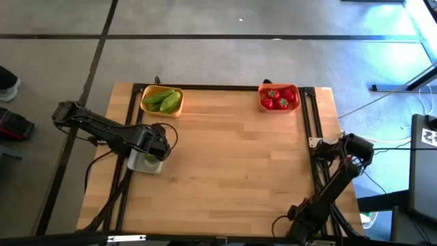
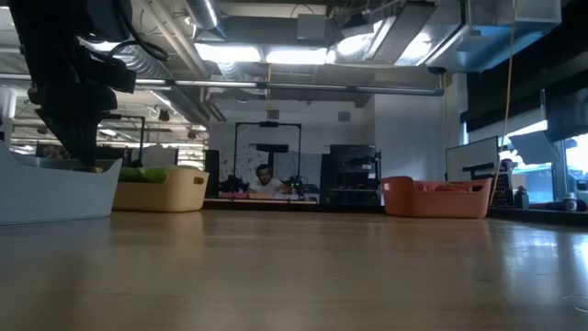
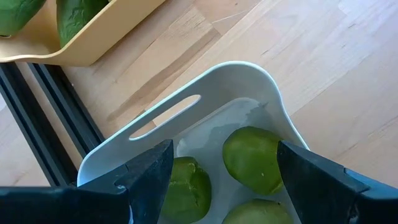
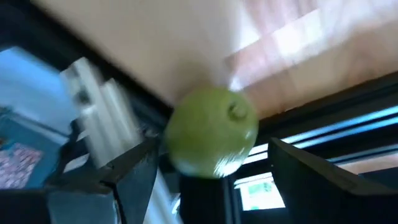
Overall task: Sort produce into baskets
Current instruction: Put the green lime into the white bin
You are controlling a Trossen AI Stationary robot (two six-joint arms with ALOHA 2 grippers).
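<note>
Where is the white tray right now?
In the high view the white tray sits at the table's left edge, under the left gripper, nearer than the yellow basket.

Cucumbers fill the yellow basket, tomatoes the orange basket, apparently limes the white tray.

A light wooden tabletop carries three bins: a yellow basket at its far left, an orange basket at its far right, a whitish tray near the left edge.
</note>
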